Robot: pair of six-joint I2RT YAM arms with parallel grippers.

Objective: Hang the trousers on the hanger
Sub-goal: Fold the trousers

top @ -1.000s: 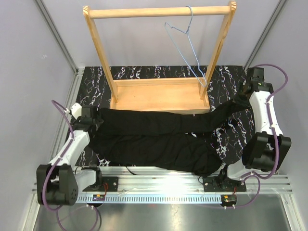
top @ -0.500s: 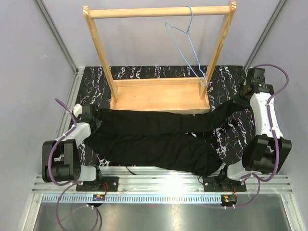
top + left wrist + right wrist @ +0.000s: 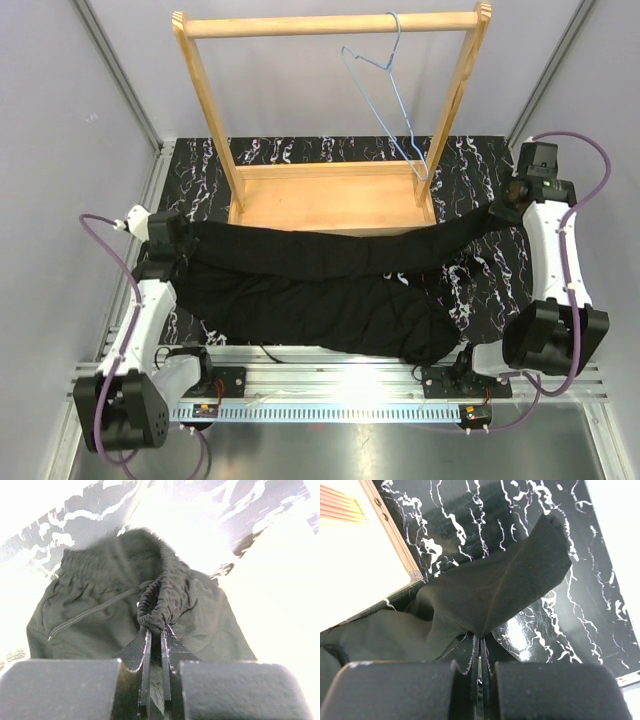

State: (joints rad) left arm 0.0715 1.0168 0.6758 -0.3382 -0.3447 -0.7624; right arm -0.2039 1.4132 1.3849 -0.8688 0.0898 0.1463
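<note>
The black trousers (image 3: 330,285) stretch across the marbled mat, in front of the wooden rack. My left gripper (image 3: 183,243) is shut on the gathered waistband (image 3: 156,605) at the left end, lifting it a little. My right gripper (image 3: 497,212) is shut on a leg's cuff end (image 3: 500,587) at the right, the fabric tented up from the mat. The light-blue wire hanger (image 3: 388,100) hangs by its hook from the rack's top bar, right of centre, apart from both grippers.
The wooden rack (image 3: 330,198) stands behind the trousers, its base board and two uprights close to the fabric's far edge. Grey walls enclose the black marbled mat (image 3: 480,275). A metal rail (image 3: 330,375) runs along the near edge.
My left gripper has closed on the waistband and pulled it up and slightly back-left. The right gripper still holds the leg end in about the same place. The upper leg is stretched tighter.
</note>
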